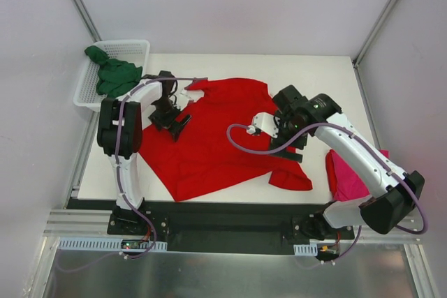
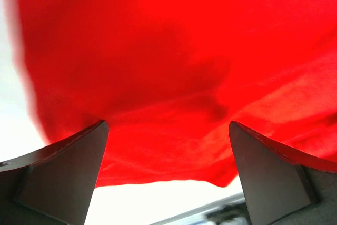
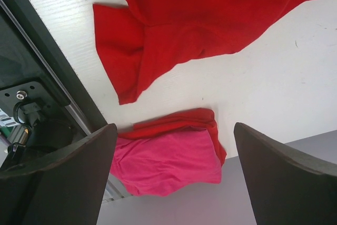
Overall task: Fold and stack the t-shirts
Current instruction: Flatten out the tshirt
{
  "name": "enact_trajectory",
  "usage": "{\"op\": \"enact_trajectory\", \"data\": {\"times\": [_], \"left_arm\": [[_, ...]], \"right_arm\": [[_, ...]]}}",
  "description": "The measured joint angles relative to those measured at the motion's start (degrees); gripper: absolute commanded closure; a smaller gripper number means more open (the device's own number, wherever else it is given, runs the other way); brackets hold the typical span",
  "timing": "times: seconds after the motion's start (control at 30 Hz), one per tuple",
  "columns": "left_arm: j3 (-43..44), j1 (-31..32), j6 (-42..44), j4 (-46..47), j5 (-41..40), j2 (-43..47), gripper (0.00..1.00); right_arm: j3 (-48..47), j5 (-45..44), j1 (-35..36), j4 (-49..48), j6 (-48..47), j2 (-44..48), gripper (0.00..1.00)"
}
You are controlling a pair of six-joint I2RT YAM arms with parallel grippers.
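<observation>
a: red cloth covers the middle of the white table (image 1: 318, 78). that is the red t-shirt (image 1: 209, 148), spread out with wrinkles, one sleeve lying toward the near right.
b: where is the left gripper (image 1: 172, 121)?
a: over the left part of that shirt, near the hem. its jaws stand wide apart. the wrist view shows only red cloth between the fingers, and nothing is clamped. i cannot tell whether the tips touch the cloth.
b: and the right gripper (image 1: 279, 134)?
a: above the shirt's right side, jaws also wide apart and holding nothing. its wrist camera looks down on the sleeve, bare table and the pink t-shirt (image 3: 168, 169).
b: where does the pink one lie?
a: bunched at the near right edge of the table, partly under the right arm. a strip of red cloth shows along its left edge.
b: the green one?
a: the green t-shirt (image 1: 115, 76) sits crumpled in the white basket (image 1: 140, 47) at the far left corner, spilling over its rim.
</observation>
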State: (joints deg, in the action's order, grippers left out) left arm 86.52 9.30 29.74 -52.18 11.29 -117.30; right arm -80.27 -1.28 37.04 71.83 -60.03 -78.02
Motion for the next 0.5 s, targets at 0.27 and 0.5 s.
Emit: {"op": "enact_trajectory", "data": {"times": [0.27, 0.5], "left_arm": [[14.4, 0.0, 4.2, 5.1, -11.4, -4.2, 0.01], [17.7, 0.2, 4.1, 8.3, -14.2, -0.6, 0.01]], "right_arm": [[-0.1, 0.0, 0.9, 0.0, 0.0, -0.1, 0.04], [0.5, -1.5, 1.2, -1.3, 0.2, -0.2, 0.04]]}}
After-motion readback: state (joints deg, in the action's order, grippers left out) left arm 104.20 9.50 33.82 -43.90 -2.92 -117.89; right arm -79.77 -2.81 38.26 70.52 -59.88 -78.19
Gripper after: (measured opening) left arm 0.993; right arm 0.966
